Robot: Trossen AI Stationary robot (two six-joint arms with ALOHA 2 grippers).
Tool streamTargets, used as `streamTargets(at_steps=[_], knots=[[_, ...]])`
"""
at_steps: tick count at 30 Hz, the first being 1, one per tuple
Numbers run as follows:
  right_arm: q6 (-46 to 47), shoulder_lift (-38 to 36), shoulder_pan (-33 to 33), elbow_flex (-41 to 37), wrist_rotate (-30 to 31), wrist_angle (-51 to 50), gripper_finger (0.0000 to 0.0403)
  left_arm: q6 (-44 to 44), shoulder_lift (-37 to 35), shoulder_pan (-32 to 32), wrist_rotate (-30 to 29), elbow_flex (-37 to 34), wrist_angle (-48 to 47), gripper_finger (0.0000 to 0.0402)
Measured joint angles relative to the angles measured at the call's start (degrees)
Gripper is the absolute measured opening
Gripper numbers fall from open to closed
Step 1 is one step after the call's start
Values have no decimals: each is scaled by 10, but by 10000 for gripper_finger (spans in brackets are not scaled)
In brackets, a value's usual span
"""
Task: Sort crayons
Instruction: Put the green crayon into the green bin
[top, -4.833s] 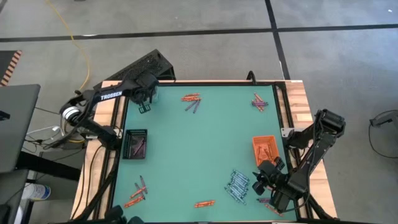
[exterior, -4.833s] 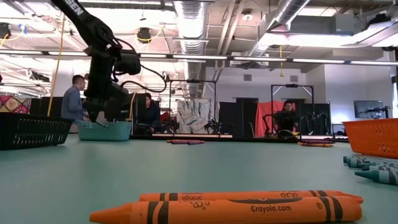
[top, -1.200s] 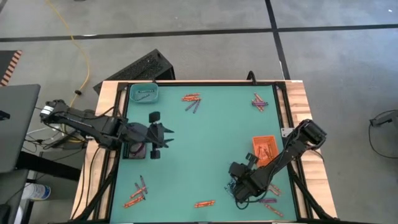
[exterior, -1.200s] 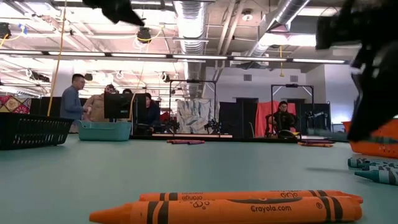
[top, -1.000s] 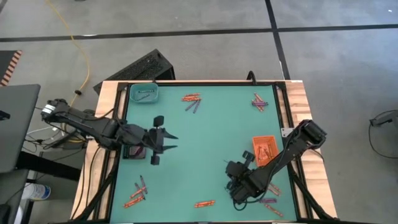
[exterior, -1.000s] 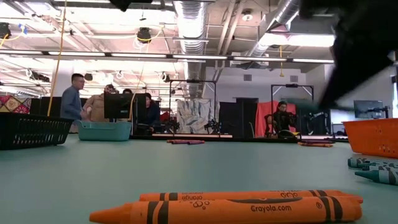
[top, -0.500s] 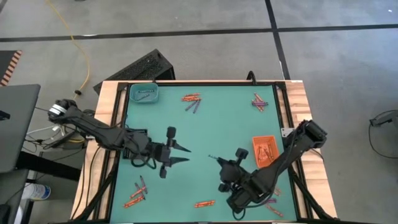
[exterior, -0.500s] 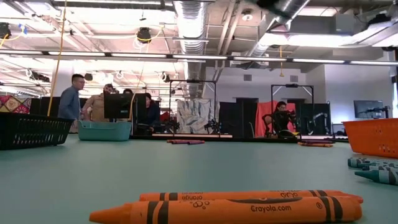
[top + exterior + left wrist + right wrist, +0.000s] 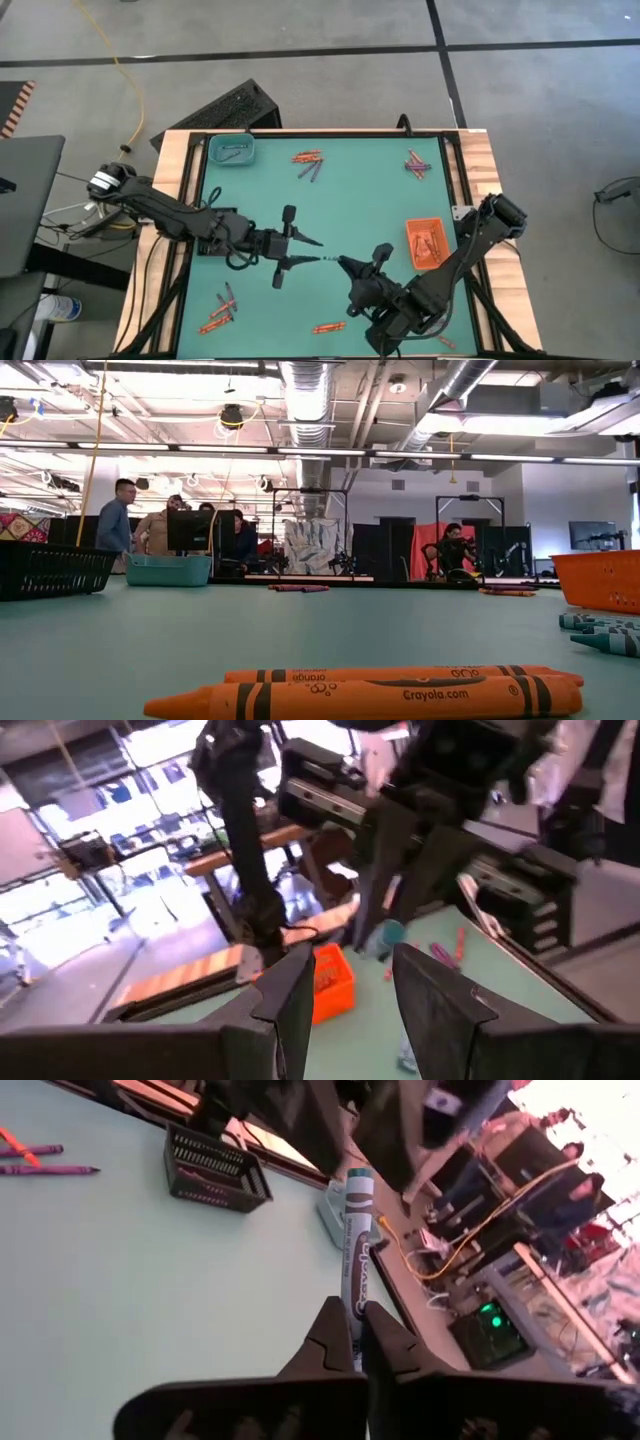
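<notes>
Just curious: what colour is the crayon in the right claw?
Teal crayon; the right wrist view shows it best.

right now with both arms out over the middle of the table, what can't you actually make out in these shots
- High view: the crayon in the right gripper is too small to see clearly; the right wrist view shows it best.
- High view: what lies in the teal tray and orange tray is too small to count.
- Low view: neither arm shows.
- Left wrist view: the left gripper is open, but the scene beyond is blurred.
</notes>
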Motion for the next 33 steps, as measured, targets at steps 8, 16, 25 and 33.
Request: streamTargets(at_steps=[8,16,25,33], knots=[[-57,0,-6,0,16,47,0,4,16,4,77,0,23,128],[-105,0,-23,0,1,91,0,0,16,4,76,0,28,128],[-170,0,-35,0,-18,149,0,22,16,4,73,0,48,74],[-165,0,-34,0,-19,151,0,50,15,3,74,0,43,13]])
